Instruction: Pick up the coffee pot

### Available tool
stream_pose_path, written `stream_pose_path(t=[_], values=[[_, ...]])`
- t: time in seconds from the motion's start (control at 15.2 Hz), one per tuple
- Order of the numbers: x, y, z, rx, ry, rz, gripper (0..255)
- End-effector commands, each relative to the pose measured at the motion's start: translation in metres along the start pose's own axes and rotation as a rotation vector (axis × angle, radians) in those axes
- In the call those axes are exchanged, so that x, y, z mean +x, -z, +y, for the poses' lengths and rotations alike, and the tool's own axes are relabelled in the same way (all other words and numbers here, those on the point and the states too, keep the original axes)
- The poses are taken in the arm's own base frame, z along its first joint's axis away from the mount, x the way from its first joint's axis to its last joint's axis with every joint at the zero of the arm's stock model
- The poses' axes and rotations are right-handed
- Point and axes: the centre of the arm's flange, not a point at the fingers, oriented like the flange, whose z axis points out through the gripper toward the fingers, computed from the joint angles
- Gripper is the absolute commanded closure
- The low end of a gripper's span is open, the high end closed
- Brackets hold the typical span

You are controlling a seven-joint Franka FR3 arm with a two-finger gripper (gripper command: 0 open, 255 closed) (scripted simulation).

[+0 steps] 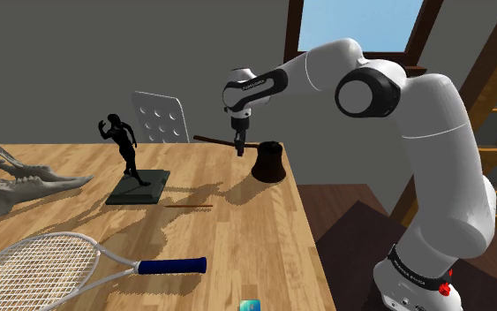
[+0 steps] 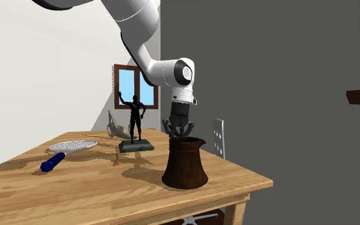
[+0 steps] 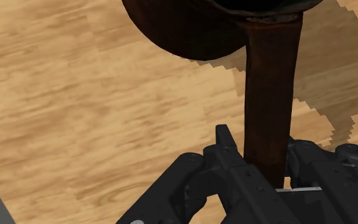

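I log one dark brown coffee pot point(image 1: 269, 163) upright on the wooden table point(image 1: 237, 234), its long handle point(image 3: 269, 89) clasped between my black pincer's point(image 3: 260, 145) narrowed fingers.

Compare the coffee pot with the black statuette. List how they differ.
The coffee pot is dark brown; the statuette is black.
The coffee pot is squat with a long straight handle; the statuette is a slim standing figure on a flat slab.
The gripper is at the coffee pot's handle; the statuette stands apart from it.
Both stand upright on the wooden table.
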Motion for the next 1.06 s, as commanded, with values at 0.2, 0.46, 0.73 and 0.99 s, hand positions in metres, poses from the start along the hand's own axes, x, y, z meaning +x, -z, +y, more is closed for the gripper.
stream_pose_path(t=[0.2,0.46,0.73,0.99], values=[[-0.001,0.024,-0.003,0.000,0.000,0.000,255],[-0.001,0.045,-0.006,0.000,0.000,0.000,255],[-0.002,0.066,-0.009,0.000,0.000,0.000,255],[-0.002,0.077,-0.010,0.000,0.000,0.000,255]])
